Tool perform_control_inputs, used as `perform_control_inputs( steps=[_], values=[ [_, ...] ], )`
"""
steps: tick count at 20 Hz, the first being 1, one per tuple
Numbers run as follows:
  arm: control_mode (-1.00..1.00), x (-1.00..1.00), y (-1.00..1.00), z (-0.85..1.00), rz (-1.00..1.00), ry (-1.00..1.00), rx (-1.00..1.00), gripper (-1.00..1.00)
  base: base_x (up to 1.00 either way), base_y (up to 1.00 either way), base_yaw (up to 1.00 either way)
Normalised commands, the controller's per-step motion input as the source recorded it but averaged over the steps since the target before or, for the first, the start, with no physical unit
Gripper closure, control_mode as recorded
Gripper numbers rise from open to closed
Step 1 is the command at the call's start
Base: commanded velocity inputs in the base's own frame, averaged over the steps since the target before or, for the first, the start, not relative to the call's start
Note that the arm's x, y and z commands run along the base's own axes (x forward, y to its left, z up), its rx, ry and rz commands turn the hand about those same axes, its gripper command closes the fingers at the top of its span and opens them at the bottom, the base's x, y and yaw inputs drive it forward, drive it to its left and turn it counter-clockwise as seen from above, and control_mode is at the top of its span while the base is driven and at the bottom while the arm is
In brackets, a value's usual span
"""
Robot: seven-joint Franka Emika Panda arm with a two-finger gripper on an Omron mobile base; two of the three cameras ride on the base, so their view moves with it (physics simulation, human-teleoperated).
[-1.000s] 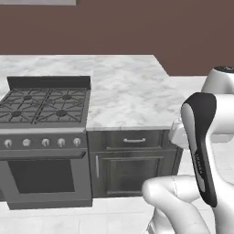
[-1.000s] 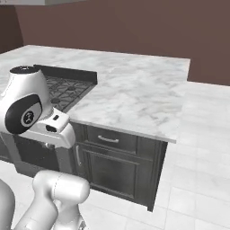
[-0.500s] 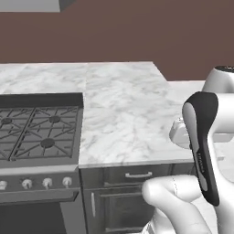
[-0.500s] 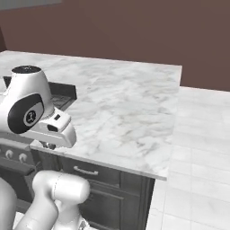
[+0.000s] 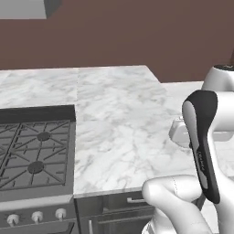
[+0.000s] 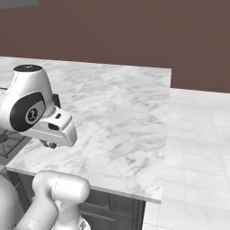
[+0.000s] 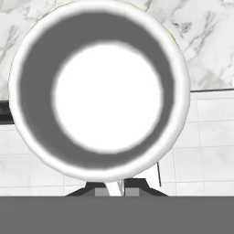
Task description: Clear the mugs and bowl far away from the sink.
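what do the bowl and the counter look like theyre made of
Bowl: seems glazed ceramic, from its smooth, thick, rounded white rim and grey inner wall; the rendering leaves that open. The gripper is shut on its rim.
Counter: looks like polished marble, white with grey veins and a faint sheen.

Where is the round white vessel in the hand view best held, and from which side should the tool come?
By the rim wall, coming from above the open mouth, one finger inside, one outside. The round white vessel shows no handle here, so the thin rim is the likely hold. The tool is shut on its near edge this way.
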Motion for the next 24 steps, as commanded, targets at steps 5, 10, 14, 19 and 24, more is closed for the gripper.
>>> perform_control_inputs(
  steps=[5, 10, 14, 19, 24],
  values=[
    [1.0, 0.0, 0.0, 0.0, 0.0, 0.0, 0.0, 1.0, 0.0, 0.01, -0.06],
    [1.0, 0.0, 0.0, 0.0, 0.0, 0.0, 0.0, 1.0, -0.01, 0.0, -0.15],
    [1.0, 0.0, 0.0, 0.0, 0.0, 0.0, 0.0, 1.0, 0.07, 0.03, -0.08],
    [1.0, 0.0, 0.0, 0.0, 0.0, 0.0, 0.0, 1.0, 0.13, 0.05, -0.01],
    [-1.0, 0.08, 0.0, -0.04, 0.0, 0.02, 0.0, 1.0, 0.18, 0.0, 0.0]
  ],
)
